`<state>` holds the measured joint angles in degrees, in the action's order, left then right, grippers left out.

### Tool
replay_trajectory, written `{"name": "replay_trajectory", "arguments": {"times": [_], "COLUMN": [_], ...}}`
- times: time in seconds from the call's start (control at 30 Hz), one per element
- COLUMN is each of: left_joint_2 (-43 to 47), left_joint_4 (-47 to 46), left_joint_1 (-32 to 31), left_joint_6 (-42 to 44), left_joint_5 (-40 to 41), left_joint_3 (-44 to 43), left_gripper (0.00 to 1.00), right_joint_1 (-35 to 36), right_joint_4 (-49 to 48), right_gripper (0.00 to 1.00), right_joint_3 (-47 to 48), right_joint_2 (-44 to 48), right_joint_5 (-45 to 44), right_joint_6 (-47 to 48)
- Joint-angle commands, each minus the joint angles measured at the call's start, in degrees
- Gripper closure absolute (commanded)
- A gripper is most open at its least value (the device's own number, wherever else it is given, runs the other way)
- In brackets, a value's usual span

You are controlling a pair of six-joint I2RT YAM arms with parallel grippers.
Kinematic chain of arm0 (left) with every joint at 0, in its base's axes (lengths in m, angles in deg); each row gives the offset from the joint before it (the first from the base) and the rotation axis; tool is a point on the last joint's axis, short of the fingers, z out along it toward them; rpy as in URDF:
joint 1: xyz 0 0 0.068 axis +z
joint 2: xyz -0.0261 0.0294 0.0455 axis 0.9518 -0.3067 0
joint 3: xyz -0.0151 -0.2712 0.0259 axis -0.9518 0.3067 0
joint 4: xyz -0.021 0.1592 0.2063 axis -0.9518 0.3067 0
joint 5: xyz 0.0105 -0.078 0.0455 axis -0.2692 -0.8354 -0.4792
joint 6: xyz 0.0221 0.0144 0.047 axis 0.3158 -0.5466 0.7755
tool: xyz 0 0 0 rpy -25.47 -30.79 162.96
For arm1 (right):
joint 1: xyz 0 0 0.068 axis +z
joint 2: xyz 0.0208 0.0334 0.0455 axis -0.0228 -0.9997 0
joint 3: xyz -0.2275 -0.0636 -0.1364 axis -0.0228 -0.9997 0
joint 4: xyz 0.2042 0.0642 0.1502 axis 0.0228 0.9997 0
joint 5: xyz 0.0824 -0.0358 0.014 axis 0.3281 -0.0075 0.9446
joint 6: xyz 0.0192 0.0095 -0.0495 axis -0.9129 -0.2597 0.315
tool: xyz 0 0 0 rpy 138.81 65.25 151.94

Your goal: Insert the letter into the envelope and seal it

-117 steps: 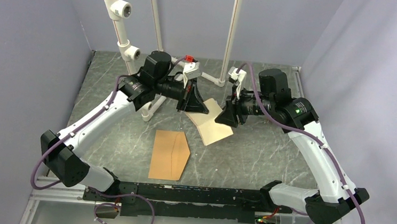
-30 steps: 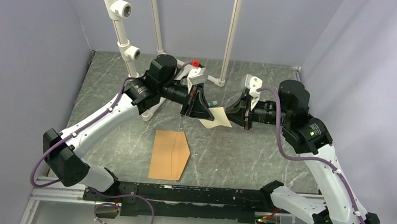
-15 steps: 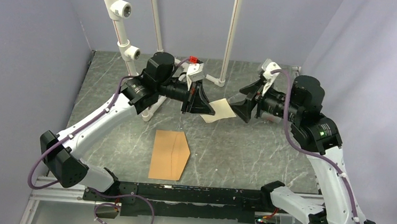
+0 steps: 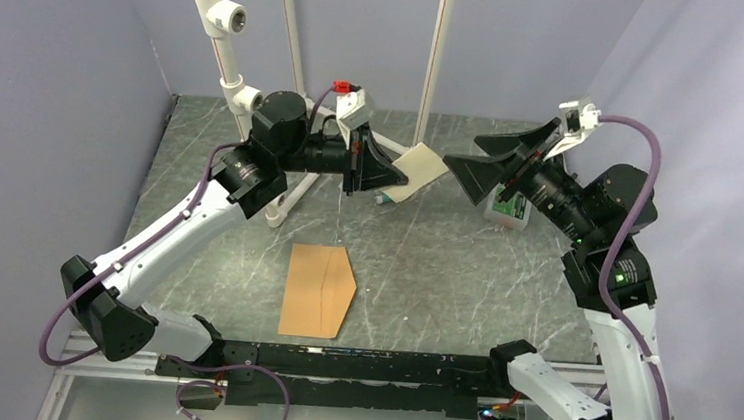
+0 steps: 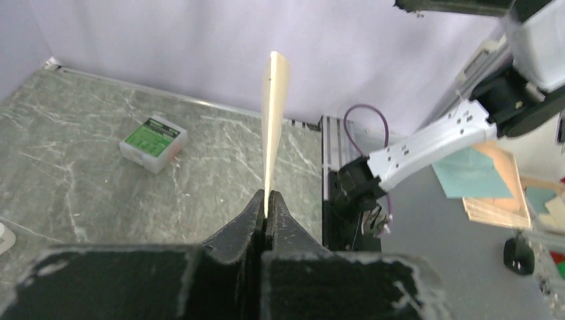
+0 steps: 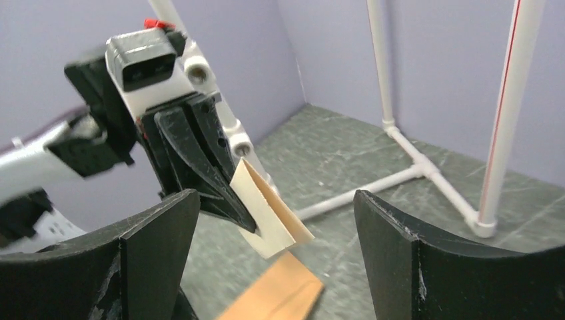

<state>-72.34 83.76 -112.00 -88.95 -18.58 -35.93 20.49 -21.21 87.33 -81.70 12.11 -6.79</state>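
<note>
The letter (image 4: 419, 170), a pale peach sheet folded double, hangs in the air at the back middle, pinched by my left gripper (image 4: 397, 179), which is shut on its edge. In the left wrist view the letter (image 5: 274, 120) stands edge-on above the closed fingertips (image 5: 256, 207). My right gripper (image 4: 477, 158) is open wide and empty, raised to the right of the letter and apart from it. In the right wrist view the letter (image 6: 266, 217) shows between the spread fingers (image 6: 393, 240). The brown envelope (image 4: 318, 289) lies flat on the table in front, flap pointing right; it also shows in the right wrist view (image 6: 276, 297).
A small white box with a green label (image 4: 509, 207) sits on the table under the right arm, also in the left wrist view (image 5: 153, 142). A white pipe frame (image 4: 300, 54) stands at the back. Purple walls enclose the table.
My right gripper let go of the letter, opened wide and rose back to the right. My left gripper lifted the folded letter higher and toward the back.
</note>
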Motion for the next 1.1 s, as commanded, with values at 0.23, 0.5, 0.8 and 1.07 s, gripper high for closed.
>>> {"name": "replay_trajectory", "arguments": {"times": [0.23,0.5,0.8,1.07], "left_joint_2": [3.01,3.51,3.53,6.61], "left_joint_4": [-14.81,-19.16,-19.01,-12.69], "left_joint_1": [-0.30,-0.26,-0.31,-0.30], "left_joint_6": [-19.65,-24.87,-25.19,-18.22], "left_joint_5": [4.87,4.40,5.19,8.86], "left_joint_3": [-3.01,-2.68,-2.98,-3.45], "left_gripper": [0.98,0.97,0.55,0.44], "right_joint_1": [-0.20,-0.11,-0.11,-0.20], "right_joint_4": [-31.42,-48.39,-40.87,-26.39], "right_gripper": [0.23,0.47,1.00,1.00], "right_joint_3": [-12.23,-13.47,-6.90,-1.42], "right_joint_2": [-1.54,-3.74,-5.05,-7.24], "right_joint_5": [4.70,13.26,18.04,30.50], "right_joint_6": [-37.73,-45.80,-37.06,-21.59]}}
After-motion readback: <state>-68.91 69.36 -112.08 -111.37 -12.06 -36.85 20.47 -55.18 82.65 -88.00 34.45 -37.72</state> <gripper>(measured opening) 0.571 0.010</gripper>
